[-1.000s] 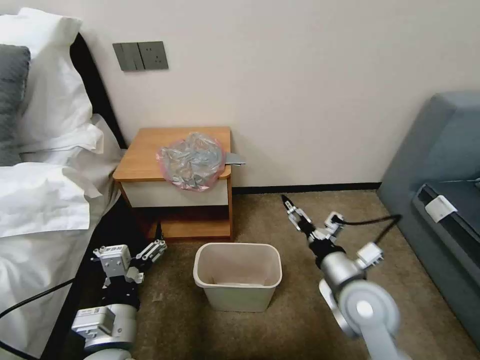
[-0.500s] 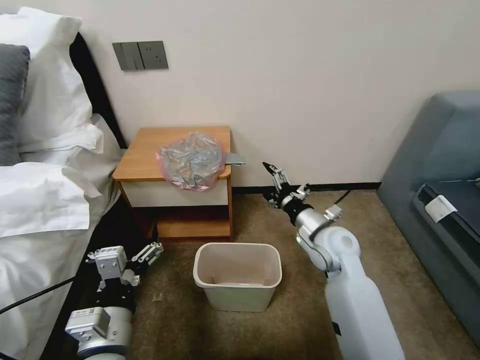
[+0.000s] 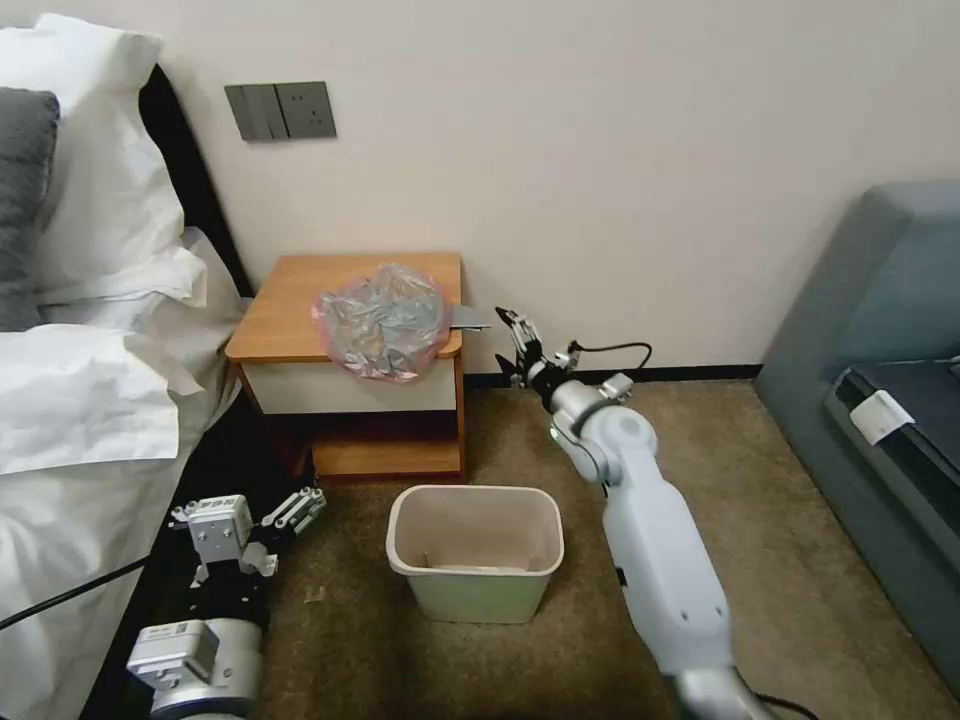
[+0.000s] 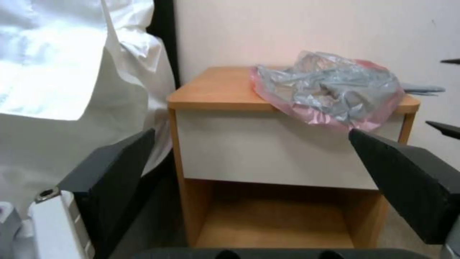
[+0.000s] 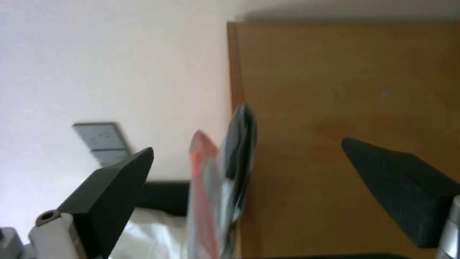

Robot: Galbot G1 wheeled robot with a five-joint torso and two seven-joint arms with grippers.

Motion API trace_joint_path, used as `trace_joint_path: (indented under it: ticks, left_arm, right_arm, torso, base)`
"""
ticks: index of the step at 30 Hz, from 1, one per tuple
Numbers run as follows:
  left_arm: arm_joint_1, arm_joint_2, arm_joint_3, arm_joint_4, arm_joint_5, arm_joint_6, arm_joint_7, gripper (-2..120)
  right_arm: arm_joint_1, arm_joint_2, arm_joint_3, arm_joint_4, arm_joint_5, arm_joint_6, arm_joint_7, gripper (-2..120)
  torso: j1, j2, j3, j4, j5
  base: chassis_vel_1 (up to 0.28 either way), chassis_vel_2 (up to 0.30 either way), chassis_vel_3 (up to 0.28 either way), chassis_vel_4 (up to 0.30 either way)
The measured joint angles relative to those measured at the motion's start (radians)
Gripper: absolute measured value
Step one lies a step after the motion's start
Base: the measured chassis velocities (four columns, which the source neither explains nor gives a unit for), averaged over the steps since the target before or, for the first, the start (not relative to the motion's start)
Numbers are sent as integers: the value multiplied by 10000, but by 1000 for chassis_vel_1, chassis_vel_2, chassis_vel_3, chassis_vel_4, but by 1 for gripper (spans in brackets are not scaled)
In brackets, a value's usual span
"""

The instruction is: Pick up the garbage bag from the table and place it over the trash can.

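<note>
The crinkled, translucent grey plastic garbage bag [image 3: 381, 320] with its pinkish-red rim lay in a loose heap on the small wooden nightstand counter [image 3: 290, 300], which had an orange-brown square top, a white drawer front and a low open shelf. The bag covered the counter's front corner on the side away from the bed, its pink edge drooping a little over the drawer front; in the left wrist view the bag [image 4: 330, 90] showed the same overhang on the counter [image 4: 215, 86]. A flat grey object [image 3: 468, 317] stuck out from under the bag past the counter's side.

The right gripper [image 3: 512, 335] was stretched forward on an extended white arm, held in the air just beside that side of the counter, near the grey object, with its jaws apart and nothing between them. The left gripper [image 3: 300, 505] was held level in front of the counter, close to the white bed linen [image 3: 90, 400], jaws also apart and empty.

One small beige plastic trash can [image 3: 475, 550], rectangular with rounded corners, stood on the carpet in front of the counter. There was one bag, one counter, one can and two grippers.
</note>
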Motion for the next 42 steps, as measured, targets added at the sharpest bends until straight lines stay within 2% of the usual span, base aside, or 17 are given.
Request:
trace_joint_path:
  ticks: [7,14,17,18,20,21,23,24,25,29,30,31,34,36,38,41,42]
  left_arm:
    - [57,0,-37,-48,26,-171,11,100]
    - [46,-1,-37,-50,30,-202,14,100]
    - [34,-1,-19,-34,36,-223,16,100]
    - [33,-1,-15,-14,44,-236,16,100]
    - [33,-1,-15,-14,44,-236,16,100]
    - [33,-1,-18,6,51,-268,16,100]
    - [33,-1,-23,8,51,-276,16,100]
    - [29,-1,-36,16,51,-291,16,100]
    - [29,-1,-36,16,51,-291,16,100]
    - [14,-1,-59,48,51,-322,15,100]
    - [14,-1,-59,48,51,-322,15,100]
    - [12,-1,-62,62,51,-337,13,100]
    - [6,-1,-64,82,51,-352,12,100]
    - [-10,-1,-51,154,69,-423,12,100]
    - [-10,-1,-51,154,69,-423,12,100]
    - [-34,-1,10,258,128,-491,12,100]
    - [-34,-1,10,258,128,-491,12,100]
  right_arm:
    - [441,8,-76,-693,-460,158,-124,100]
    - [441,0,-262,-691,-498,166,-103,99]
    - [441,-2,-342,-691,-499,179,-107,92]
    - [447,-5,-393,-697,-499,180,-121,86]
    - [447,-5,-393,-697,-499,180,-121,86]
    - [512,-5,-463,-749,-501,180,-165,74]
    - [546,-6,-476,-777,-499,180,-174,70]
    - [565,-9,-500,-802,-496,179,-188,61]
    - [565,-9,-500,-802,-496,179,-188,61]
    - [574,-9,-586,-805,-495,182,-217,44]
    - [574,-9,-586,-805,-495,182,-217,44]
    - [573,-9,-588,-755,-496,182,-221,35]
    - [560,-10,-585,-686,-485,180,-220,30]
    - [471,-10,-594,-463,-443,157,-194,18]
    - [471,-10,-594,-463,-443,157,-194,18]
    - [321,-12,-693,-45,-364,147,-10,0]
    - [321,-12,-693,-45,-364,147,-10,0]
  torso:
    - [0,0,0,-2,1]
    - [0,0,0,-2,0]
    - [0,0,0,-2,1]
    - [1,0,0,-3,1]
    - [1,0,0,-3,1]
    - [0,0,0,-2,1]
    - [0,1,-1,-2,0]
    - [0,0,-1,-3,1]
    - [0,0,-1,-3,1]
    - [0,0,-1,-2,1]
    - [0,0,-1,-2,1]
    - [0,0,-1,-2,1]
    - [0,0,-1,-2,1]
    - [0,0,0,-2,1]
    - [0,0,0,-2,1]
    - [0,0,-1,-2,1]
    - [0,0,-1,-2,1]
  base:
    - [0,0,0,0]
    - [0,0,0,0]
    - [0,0,0,0]
    - [0,0,0,0]
    - [0,0,0,0]
    - [0,0,0,0]
    - [0,0,0,0]
    - [0,0,0,0]
    - [0,0,0,0]
    - [0,0,0,0]
    - [0,0,0,0]
    - [0,0,0,0]
    - [0,0,0,0]
    - [0,0,0,0]
    - [0,0,0,0]
    - [0,0,0,0]
    - [0,0,0,0]
